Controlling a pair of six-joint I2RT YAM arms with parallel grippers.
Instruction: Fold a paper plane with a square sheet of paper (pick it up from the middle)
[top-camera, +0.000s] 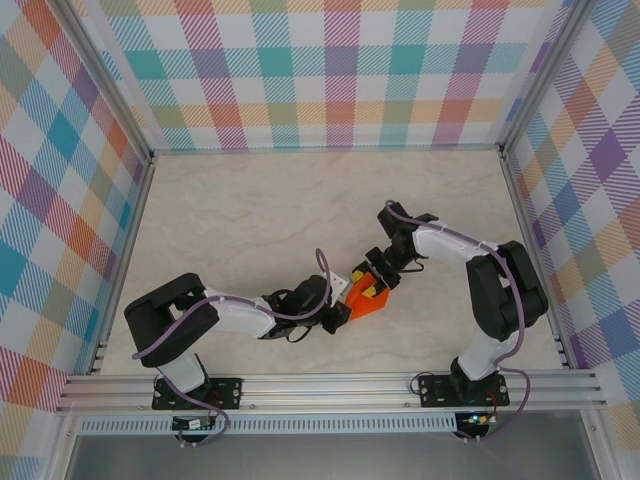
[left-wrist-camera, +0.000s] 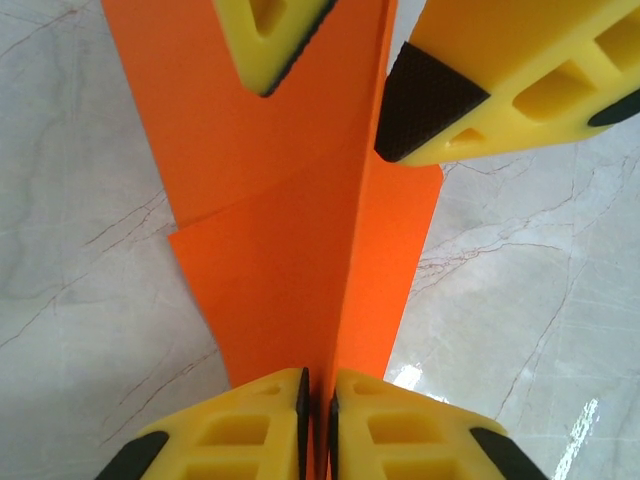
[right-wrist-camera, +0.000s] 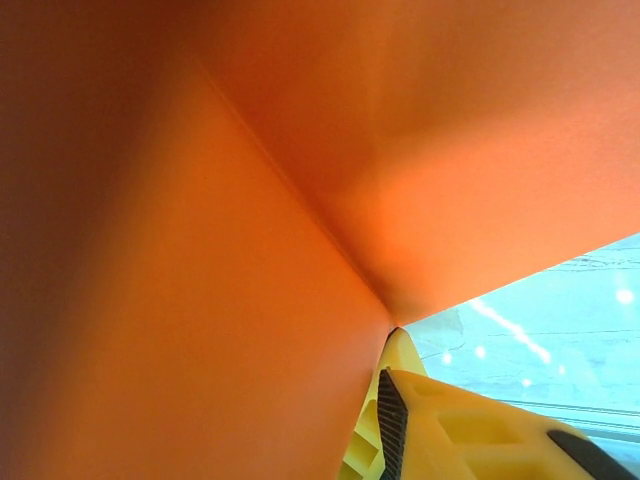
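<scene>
Largest, a pale worktop (top-camera: 250, 220) in a marble pattern, smooth, glossy and veined in grey. Walls (top-camera: 300, 70) of pastel plaid on three sides. Ribbed metal rails (top-camera: 330, 385) along the near edge.

Next, two arms in white and black casing, looped with purple cable. Left arm (top-camera: 230, 315) reaching right from the near left. Right arm (top-camera: 500, 290) bent back leftward from the near right. Both meeting near the middle of the worktop, toward its near side.

Between them, the orange paper (top-camera: 368, 303), thin, matte, unmarked and partly folded, with straight edges and sharp corners. From above, just a small orange wedge under the two claws, long axis hard to judge. From the left wrist, far more of the orange paper (left-wrist-camera: 290, 260):
- long and narrow, the long axis running straight away from the left claw toward the right claw
- one upright crease along that axis, flaps spreading to either side
- a stepped edge on the left flap
- low over the worktop; touching it or not, cannot tell
- which end pointed, cannot tell

From the right wrist, orange paper (right-wrist-camera: 250, 250) close against the lens, two planes meeting in a shaded fold.

Smallest, the claws, both of yellow ribbed plastic with black pads.
- Left claw (top-camera: 338, 303), seen closer from its own wrist as left claw (left-wrist-camera: 318, 400), clenched on the near end of the upright crease.
- Right claw (top-camera: 378, 275), seen from the left wrist as right claw (left-wrist-camera: 325, 95), released. Fingers well apart astride the crease, one dimpled pad just beside it.
- One yellow finger (right-wrist-camera: 450, 430) under the paper in the right wrist view.
</scene>
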